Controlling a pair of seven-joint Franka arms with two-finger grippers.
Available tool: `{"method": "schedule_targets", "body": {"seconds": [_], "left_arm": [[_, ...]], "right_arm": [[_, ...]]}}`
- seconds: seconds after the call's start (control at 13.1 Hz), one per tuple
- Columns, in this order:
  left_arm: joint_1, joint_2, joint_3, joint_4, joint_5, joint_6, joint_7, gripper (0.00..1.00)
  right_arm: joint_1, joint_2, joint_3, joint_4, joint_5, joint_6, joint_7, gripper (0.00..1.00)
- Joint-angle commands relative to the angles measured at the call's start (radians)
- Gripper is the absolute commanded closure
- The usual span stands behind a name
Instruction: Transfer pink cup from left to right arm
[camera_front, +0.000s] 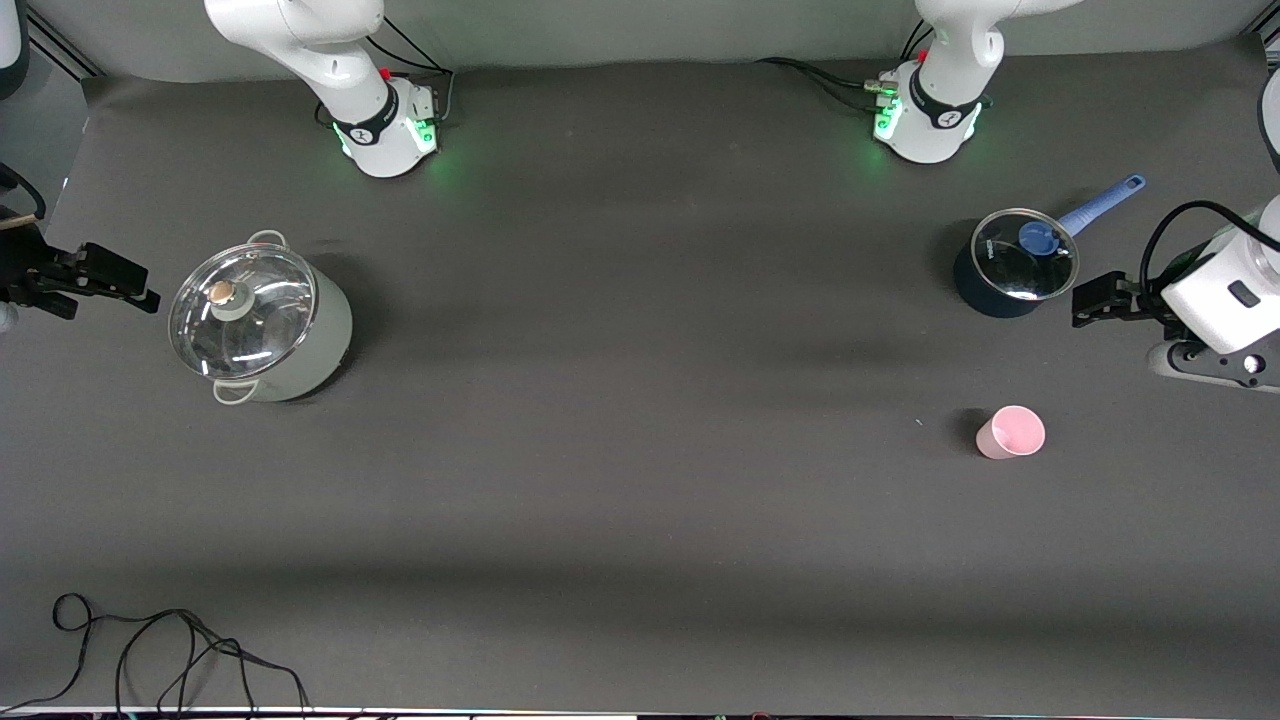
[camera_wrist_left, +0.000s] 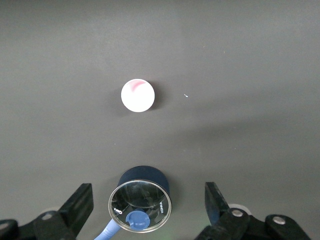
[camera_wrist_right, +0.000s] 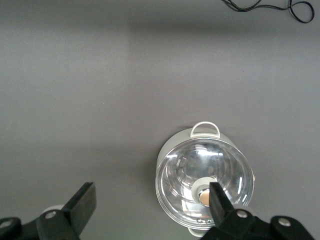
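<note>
A: Is any marking legible?

B: One short white word is printed near the rim of the glass lid (camera_wrist_left: 140, 206) on the blue saucepan (camera_front: 1003, 273). Its letters cannot be made out.

A: Anything else?

B: A small dark emblem sits on each arm base (camera_front: 385, 130). It is unreadable.

We count one pink cup (camera_front: 1011, 432) and two lidded pots: one pale pot (camera_front: 262, 318) and one dark blue saucepan (camera_front: 1012, 262). We also count two grippers, the left gripper (camera_front: 1080, 298) and the right gripper (camera_front: 145, 288), plus one loose black cable (camera_front: 160, 650).
</note>
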Motion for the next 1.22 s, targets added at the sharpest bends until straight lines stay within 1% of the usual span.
{"method": "schedule_targets", "body": {"seconds": [0.0,0.84,0.99,1.14], "left_arm": [[0.002,-0.026,0.000,-0.026,-0.002,0.003,0.006,0.01],[0.004,-0.020,0.004,-0.020,-0.003,-0.003,0.015,0.01],[0.008,-0.014,0.008,-0.008,-0.003,-0.003,0.091,0.01],[0.025,-0.013,0.014,-0.005,0.006,0.004,0.243,0.01]], "right_arm": [[0.005,-0.001,-0.006,0.011,-0.014,-0.013,-0.008,0.00],[0.005,0.006,-0.006,0.013,-0.016,-0.014,-0.014,0.00],[0.005,0.004,-0.006,0.013,-0.016,-0.014,-0.011,0.00],[0.005,0.004,-0.006,0.013,-0.016,-0.016,-0.011,0.00]]}}
